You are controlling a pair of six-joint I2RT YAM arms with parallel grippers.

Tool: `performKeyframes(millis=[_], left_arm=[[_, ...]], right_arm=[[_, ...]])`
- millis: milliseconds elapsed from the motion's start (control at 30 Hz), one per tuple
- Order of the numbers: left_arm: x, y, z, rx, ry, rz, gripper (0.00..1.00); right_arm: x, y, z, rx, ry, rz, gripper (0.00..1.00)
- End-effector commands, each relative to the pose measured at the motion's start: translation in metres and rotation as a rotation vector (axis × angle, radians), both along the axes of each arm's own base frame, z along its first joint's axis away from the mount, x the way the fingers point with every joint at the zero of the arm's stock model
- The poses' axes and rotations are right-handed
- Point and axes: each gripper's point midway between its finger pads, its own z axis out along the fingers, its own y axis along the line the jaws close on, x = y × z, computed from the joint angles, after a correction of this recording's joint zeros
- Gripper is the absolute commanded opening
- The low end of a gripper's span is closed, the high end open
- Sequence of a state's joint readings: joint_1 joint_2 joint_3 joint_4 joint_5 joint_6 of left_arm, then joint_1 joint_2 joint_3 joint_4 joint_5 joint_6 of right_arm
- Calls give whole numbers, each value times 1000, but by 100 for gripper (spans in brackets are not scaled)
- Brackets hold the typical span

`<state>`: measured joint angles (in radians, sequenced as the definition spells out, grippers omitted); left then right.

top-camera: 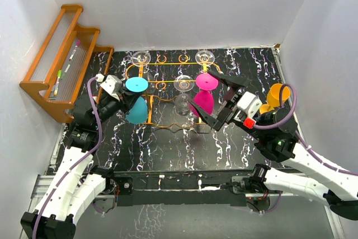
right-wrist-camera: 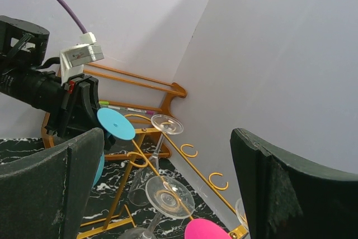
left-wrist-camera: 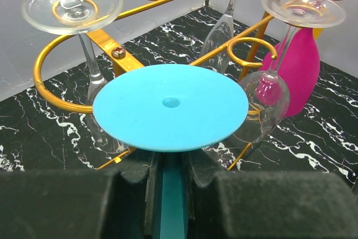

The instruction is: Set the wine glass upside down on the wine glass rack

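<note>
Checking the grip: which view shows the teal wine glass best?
Left wrist: the teal wine glass fills the frame, stem clamped in the left end effector. Top external shows it small, inverted; right wrist shows mostly its foot.

- The bowl of the blue wine glass is hidden in the left wrist view under its own foot and the left pincer.
- The magenta glass is cut off there at the right edge.
- The thin items on the wooden rack are too small to be identified.

wine glass rack: mid-table, toward the back wall.
wine glass: at the rack's left end — I have its stem in the left gripper.
right gripper: at the rack's right end.
wooden rack: back-left corner.
</note>
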<state>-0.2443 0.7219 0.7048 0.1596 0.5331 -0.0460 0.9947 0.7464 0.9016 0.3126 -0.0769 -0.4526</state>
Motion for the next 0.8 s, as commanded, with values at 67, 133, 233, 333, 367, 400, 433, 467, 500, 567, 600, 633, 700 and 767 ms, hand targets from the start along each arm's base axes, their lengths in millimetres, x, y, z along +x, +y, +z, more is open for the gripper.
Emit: performKeyframes(millis=[67, 133, 233, 333, 367, 400, 433, 467, 500, 567, 600, 633, 700, 767], left_arm=[[6, 1, 9, -26, -33, 21, 0], [9, 1, 7, -25, -26, 28, 0], [11, 1, 7, -24, -20, 27, 5], [12, 0, 6, -27, -11, 24, 16], [12, 0, 5, -26, -8, 23, 20], [12, 0, 4, -24, -4, 24, 23], [12, 0, 3, -22, -2, 22, 25], [12, 0, 3, -20, -2, 24, 28], [12, 0, 3, -18, 1, 25, 31], [13, 1, 2, -11, 5, 31, 36], [13, 2, 2, -9, 8, 37, 38], [14, 3, 2, -6, 10, 43, 41], [14, 5, 4, -2, 10, 54, 46], [13, 6, 4, 3, 13, 59, 47]], right_arm=[[1, -8, 8, 24, -24, -30, 100], [1, -9, 8, 24, -23, -36, 100], [1, -11, 9, 29, -24, -42, 100], [2, -11, 7, 29, -21, -45, 100], [2, -12, 7, 32, -20, -48, 100], [2, -13, 7, 34, -17, -51, 100], [3, -13, 7, 35, -13, -54, 100], [3, -13, 7, 36, -9, -55, 100], [4, -13, 7, 35, -7, -55, 100], [4, -13, 6, 32, -3, -56, 100], [4, -13, 5, 30, -1, -55, 100], [4, -13, 6, 32, -1, -55, 100], [4, -13, 5, 32, 1, -57, 100], [4, -14, 6, 33, 0, -57, 100]])
